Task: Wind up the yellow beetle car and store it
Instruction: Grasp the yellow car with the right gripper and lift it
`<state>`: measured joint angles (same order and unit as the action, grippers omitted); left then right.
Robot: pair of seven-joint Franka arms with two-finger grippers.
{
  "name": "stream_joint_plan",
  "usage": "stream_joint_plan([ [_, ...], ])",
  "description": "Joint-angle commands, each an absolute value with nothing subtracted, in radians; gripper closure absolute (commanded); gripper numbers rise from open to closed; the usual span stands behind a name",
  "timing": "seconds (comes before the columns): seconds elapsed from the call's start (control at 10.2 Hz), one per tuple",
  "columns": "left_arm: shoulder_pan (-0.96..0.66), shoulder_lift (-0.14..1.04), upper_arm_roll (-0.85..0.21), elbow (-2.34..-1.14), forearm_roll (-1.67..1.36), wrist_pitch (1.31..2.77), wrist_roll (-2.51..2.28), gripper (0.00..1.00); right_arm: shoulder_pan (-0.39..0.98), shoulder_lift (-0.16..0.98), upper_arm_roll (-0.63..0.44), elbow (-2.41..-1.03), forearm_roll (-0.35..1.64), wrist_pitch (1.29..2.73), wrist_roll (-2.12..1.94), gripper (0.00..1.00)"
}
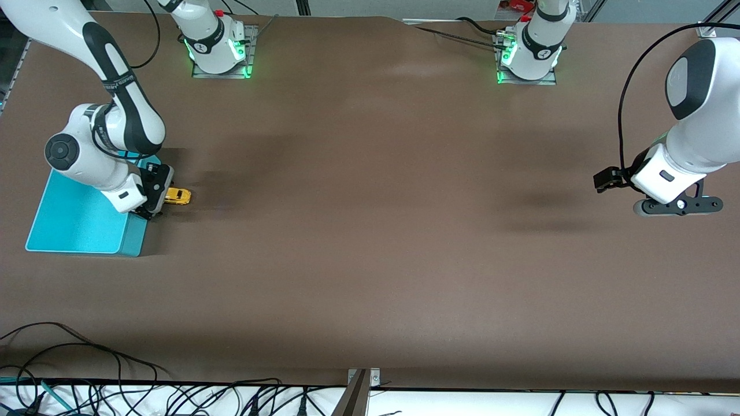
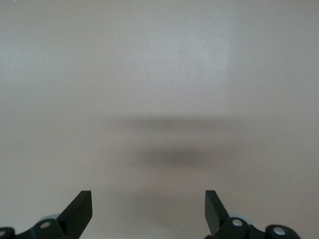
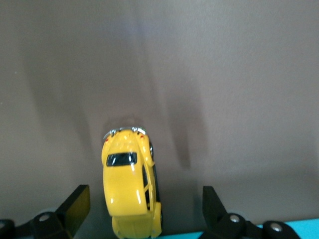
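At right arm's end: bin on counter | car just beside bin, between wide fingers of right tool, poised to grasp | left tool wide, waiting over bare counter

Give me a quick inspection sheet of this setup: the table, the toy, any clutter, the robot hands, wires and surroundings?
Surface: brown table, bare over most of its top.
Job's things: yellow beetle car on its wheels on the table, just beside the turquoise bin at the right arm's end; not in it.
Clutter: nothing seen.
Grippers: right gripper low over the car, fingers open on either side, not gripping. Left gripper open, empty, waits above bare table at the left arm's end.
Cables: black cables bundled along the table edge nearest the front camera.
Surroundings: two arm bases with green lights.
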<state>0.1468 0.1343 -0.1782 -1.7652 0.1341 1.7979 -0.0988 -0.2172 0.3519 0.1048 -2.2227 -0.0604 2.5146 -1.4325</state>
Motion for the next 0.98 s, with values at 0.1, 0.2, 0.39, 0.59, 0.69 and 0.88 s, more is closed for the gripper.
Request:
stream_joint_plan([
  [0.1,0.152,0.121,-0.179,-1.759,0.114,1.778,-0.072,0.00,-0.225,0.380,0.110,-2.218,-0.037,2.548,-1.474,0.00],
  [0.2,0.152,0.121,-0.179,-1.759,0.114,1.778,-0.072,0.00,-0.225,0.383,0.110,-2.218,-0.037,2.562,-1.480,0.00],
  [0.39,0.152,0.121,-0.181,-1.759,0.114,1.778,-0.072,0.00,-0.229,0.402,0.110,-2.218,-0.035,2.579,-1.480,0.00],
  [0.59,0.152,0.121,-0.183,-1.759,0.114,1.778,-0.072,0.00,-0.227,0.411,0.112,-2.220,-0.035,2.602,-1.480,0.00],
  [0.69,0.152,0.121,-0.183,-1.759,0.114,1.778,-0.072,0.00,-0.227,0.413,0.112,-2.220,-0.035,2.609,-1.480,0.02],
  [0.88,0.152,0.121,-0.183,-1.759,0.114,1.778,-0.074,0.00,-0.227,0.417,0.112,-2.223,-0.035,2.617,-1.482,0.17],
])
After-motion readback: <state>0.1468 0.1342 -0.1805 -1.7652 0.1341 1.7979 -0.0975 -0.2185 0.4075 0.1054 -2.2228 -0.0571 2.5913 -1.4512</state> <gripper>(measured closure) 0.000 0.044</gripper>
